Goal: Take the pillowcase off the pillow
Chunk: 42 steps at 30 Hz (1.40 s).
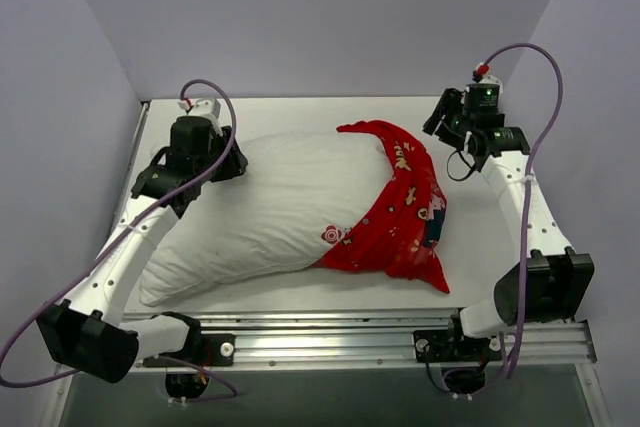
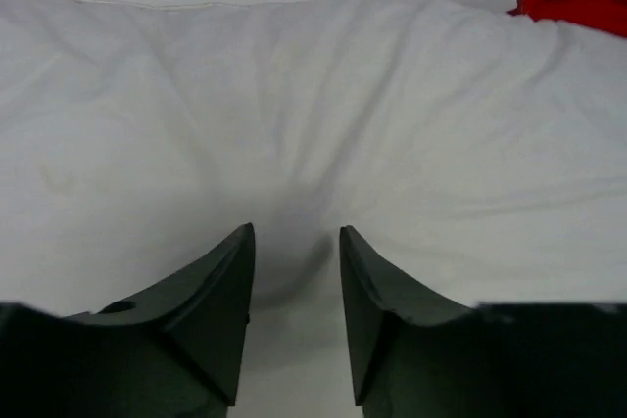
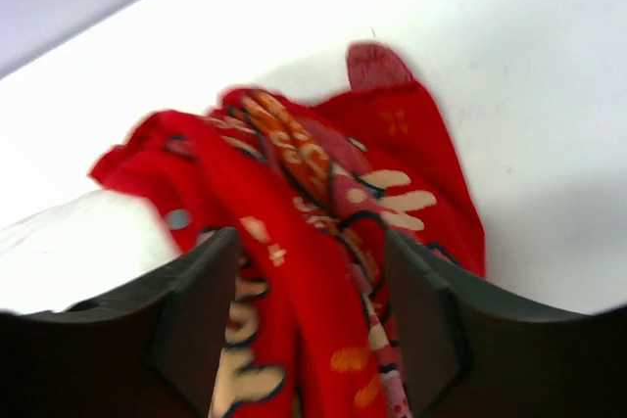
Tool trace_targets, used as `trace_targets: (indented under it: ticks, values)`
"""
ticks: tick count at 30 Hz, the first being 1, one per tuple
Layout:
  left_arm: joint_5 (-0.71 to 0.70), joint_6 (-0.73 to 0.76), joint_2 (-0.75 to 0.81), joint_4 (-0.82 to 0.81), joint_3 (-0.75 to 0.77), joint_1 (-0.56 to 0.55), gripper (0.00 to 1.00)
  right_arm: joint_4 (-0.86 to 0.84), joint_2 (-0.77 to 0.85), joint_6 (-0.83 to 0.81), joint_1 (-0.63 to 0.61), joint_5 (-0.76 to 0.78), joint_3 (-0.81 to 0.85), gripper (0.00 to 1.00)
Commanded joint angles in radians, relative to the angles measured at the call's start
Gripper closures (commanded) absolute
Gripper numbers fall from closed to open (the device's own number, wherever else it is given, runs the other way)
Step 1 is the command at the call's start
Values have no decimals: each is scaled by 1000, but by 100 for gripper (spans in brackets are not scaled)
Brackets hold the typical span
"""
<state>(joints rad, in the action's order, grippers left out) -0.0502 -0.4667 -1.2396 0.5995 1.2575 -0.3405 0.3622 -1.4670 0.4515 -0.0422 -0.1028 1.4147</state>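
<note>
The white pillow (image 1: 260, 207) lies diagonally across the table, with its red flower logo (image 1: 332, 235) near the cover. The red printed pillowcase (image 1: 400, 212) is bunched over the pillow's right end only. My left gripper (image 1: 232, 165) is at the pillow's far left edge. In the left wrist view its jaws (image 2: 296, 234) stand close together, over white pillow fabric (image 2: 294, 95) whose wrinkles run into the gap. A bit of red cover (image 2: 573, 2) shows far right. My right gripper (image 1: 435, 125) is open, raised right of the cover's far tip. The right wrist view (image 3: 312, 234) shows the pillowcase (image 3: 411, 134) beyond its fingers.
The white table (image 1: 300, 112) is boxed in by lavender walls at the back and both sides. An aluminium rail (image 1: 330, 339) with the arm bases runs along the near edge. Purple cables loop over both arms.
</note>
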Motion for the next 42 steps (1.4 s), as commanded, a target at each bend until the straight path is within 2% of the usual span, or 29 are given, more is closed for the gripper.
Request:
trace_targets:
  ticks: [1, 4, 5, 6, 8, 12, 13, 15, 17, 22, 25, 27, 28, 29, 30, 31, 33, 34, 37, 42]
  values:
    - [-108, 69, 49, -60, 48, -24, 47, -126, 97, -16, -85, 152, -20, 42]
    - [-115, 88, 107, -32, 20, -129, 8, -112, 169, -5, -183, 265, -75, 31]
    - [-146, 83, 142, -20, 10, -161, 3, -108, 190, -1, -206, 294, -120, 28]
    - [-161, 67, 161, 11, -4, -228, 2, -106, 235, 1, -252, 342, -147, 25]
    - [-195, 37, 213, 43, -51, -296, 6, -101, 275, 4, -292, 360, -213, 23]
    - [-287, -145, 278, 126, -154, -480, 6, -65, 387, 22, -383, 371, -324, 17]
    - [-304, -185, 281, 137, -173, -567, 6, -59, 404, 41, -421, 371, -348, 16]
    - [-353, -313, 267, 152, -226, -658, 6, -52, 453, 64, -458, 370, -416, 11]
    - [-460, -393, 211, 175, -248, -766, 6, -54, 477, 102, -511, 380, -459, 8]
    - [-617, -507, 31, 214, -234, -782, 6, -52, 507, 130, -570, 406, -534, 2]
    - [-654, -495, -41, 136, -237, -752, 6, -37, 511, 127, -590, 410, -537, 2]
    - [-625, -445, -50, 7, -259, -698, 6, -31, 522, 121, -605, 402, -540, 2]
    - [-608, -434, -60, -32, -279, -675, 2, -29, 524, 118, -611, 400, -542, 2]
    - [-564, -399, -63, -115, -289, -636, 5, -20, 531, 118, -622, 396, -542, 2]
    - [-550, -379, -66, -160, -299, -623, 13, -16, 531, 118, -628, 390, -540, 2]
    - [-547, -365, -73, -226, -311, -615, 30, -11, 534, 119, -636, 388, -540, 2]
    - [-537, -316, -86, -273, -308, -595, 51, 3, 536, 128, -665, 385, -542, 3]
    - [-536, -303, -101, -294, -290, -591, 69, 9, 537, 134, -677, 388, -543, 3]
    - [-528, -256, -129, -308, -251, -578, 97, 12, 531, 130, -720, 355, -546, 5]
    - [-519, -208, -146, -313, -169, -578, 98, -15, 470, 157, -783, 316, -562, 7]
